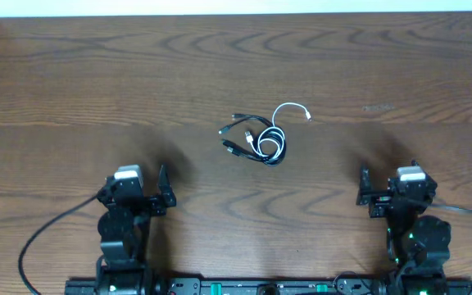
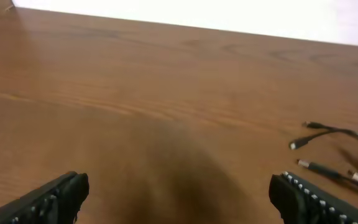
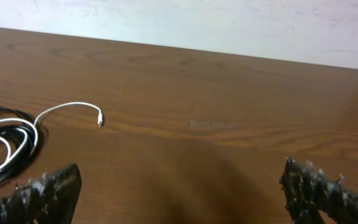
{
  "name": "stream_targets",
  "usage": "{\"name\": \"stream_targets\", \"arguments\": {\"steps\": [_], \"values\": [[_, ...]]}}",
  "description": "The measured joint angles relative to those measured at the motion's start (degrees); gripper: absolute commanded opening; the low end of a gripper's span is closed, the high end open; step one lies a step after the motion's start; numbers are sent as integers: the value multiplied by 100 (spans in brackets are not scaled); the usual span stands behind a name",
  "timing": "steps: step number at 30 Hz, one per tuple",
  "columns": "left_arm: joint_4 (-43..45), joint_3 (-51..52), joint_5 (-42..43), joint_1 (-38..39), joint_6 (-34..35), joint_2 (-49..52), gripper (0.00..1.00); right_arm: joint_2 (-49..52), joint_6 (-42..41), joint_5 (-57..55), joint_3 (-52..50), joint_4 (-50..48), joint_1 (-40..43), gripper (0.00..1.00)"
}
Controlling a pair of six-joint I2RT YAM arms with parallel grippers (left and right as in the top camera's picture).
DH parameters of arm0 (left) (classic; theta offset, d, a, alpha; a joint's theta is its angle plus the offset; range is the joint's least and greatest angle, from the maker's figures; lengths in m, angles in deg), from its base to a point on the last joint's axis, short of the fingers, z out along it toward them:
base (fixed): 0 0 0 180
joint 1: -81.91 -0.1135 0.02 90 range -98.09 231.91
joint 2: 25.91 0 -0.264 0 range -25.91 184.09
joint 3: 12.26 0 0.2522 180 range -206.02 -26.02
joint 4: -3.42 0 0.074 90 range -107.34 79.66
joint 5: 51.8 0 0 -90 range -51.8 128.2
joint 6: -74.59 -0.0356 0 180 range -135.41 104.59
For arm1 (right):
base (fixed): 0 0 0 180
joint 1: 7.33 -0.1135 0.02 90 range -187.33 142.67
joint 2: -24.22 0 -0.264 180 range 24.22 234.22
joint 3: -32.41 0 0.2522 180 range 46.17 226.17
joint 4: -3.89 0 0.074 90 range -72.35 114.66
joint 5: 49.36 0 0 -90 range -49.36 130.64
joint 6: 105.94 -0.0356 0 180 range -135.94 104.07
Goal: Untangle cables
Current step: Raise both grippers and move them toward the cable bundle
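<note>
The left gripper [image 2: 178,190] and right gripper [image 3: 180,183] hover low by the near edge of the bench [image 1: 383,65], jaws apart, holding nothing. The cables [image 1: 259,141] lie in 1 tangle mid-bench, ahead of and between the 2 arms, roughly equally far from each. Its black plugs [image 2: 297,144] fan toward the left edge, the white tail [image 3: 73,107] toward the right, so each arm likely suits its own side.
</note>
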Motion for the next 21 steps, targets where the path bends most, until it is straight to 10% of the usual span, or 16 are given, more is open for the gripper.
{"name": "stream_targets", "arguments": {"steps": [21], "values": [[-2573,-2538,616,0,437,2903,98,4312,-22,-2,3112,2249,2,99]]}}
